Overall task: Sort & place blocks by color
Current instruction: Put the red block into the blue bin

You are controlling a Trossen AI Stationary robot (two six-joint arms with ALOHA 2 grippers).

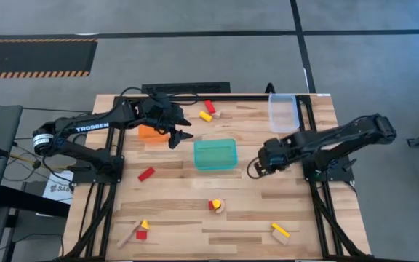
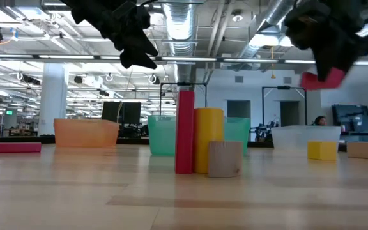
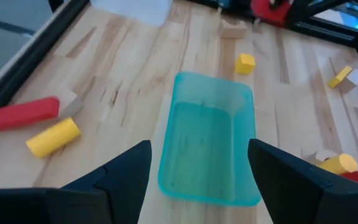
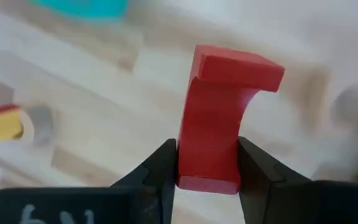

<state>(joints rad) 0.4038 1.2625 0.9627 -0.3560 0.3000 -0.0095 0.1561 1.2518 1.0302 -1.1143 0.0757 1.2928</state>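
My right gripper (image 1: 260,166) hangs above the table to the right of the teal tray (image 1: 215,154), shut on a red notched block (image 4: 225,118). The low view shows that block (image 2: 321,80) high above the tabletop. My left gripper (image 3: 197,180) stands open in the air beyond the teal tray's back left corner, with nothing between its fingers. Other blocks lie loose. A red block (image 1: 209,106) and a yellow one (image 1: 205,116) are at the back. A red bar (image 1: 146,173) lies at the left. A red, yellow and wood cluster (image 1: 215,206) stands near the front. My right gripper pinches the red block's narrower end (image 4: 207,171) between its two fingers, on two opposite sides. The fingers point steeply down. The rest of the block, with its overhanging lip (image 4: 241,68), sticks out past the fingertips. The block is lifted clear of the table.
An orange tray (image 1: 151,133) sits under the left arm, and a clear tray (image 1: 283,113) stands at the back right. More blocks lie at the front left (image 1: 140,229), and a yellow bar (image 1: 280,231) at the front right. Bare wood lies between the trays and the front blocks.
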